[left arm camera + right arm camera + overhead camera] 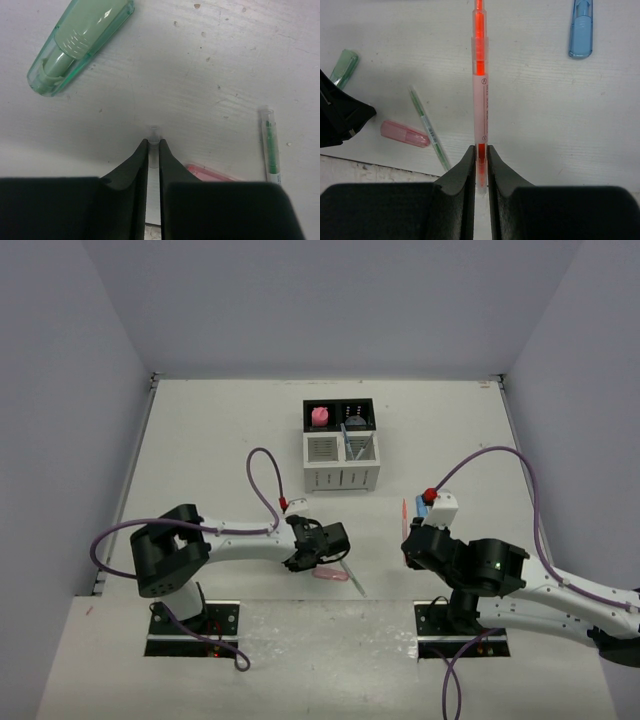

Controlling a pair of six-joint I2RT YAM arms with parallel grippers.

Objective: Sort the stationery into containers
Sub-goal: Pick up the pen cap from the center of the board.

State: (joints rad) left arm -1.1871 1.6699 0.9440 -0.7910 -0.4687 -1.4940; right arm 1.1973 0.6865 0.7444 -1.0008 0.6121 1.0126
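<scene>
While the orange pen (480, 100) is clamped between the fingers of the right tool (480, 147), its translucent barrel is seen running straight ahead from the fingertips. The ink core glows red-orange, and small print is visible on the clear casing. The lower end of the pen is held just inside the fingertips.

Ahead and to the right of this tool, a stubby blue marker (581, 30) with a clear blue cap lies on the white counter (545, 125). To its left lie a thin green pen (430, 130) and a stubby pink marker (405, 133), close to each other. A stubby green marker (344, 67) is seen farther left.

The fingers of the left tool (154, 141) are drawn almost together. A small pale tip shows at the slit, but what it belongs to cannot be told. The green marker lies ahead and to the left of this tool, the thin green pen to its right, and the pink marker just beside its right finger.

Well ahead of both tools stands the organizer (340, 478), with two black bins behind two white slotted bins. A pink eraser (320, 417) is held in the left black bin and a round grey-blue puck (355, 421) in the right one.
</scene>
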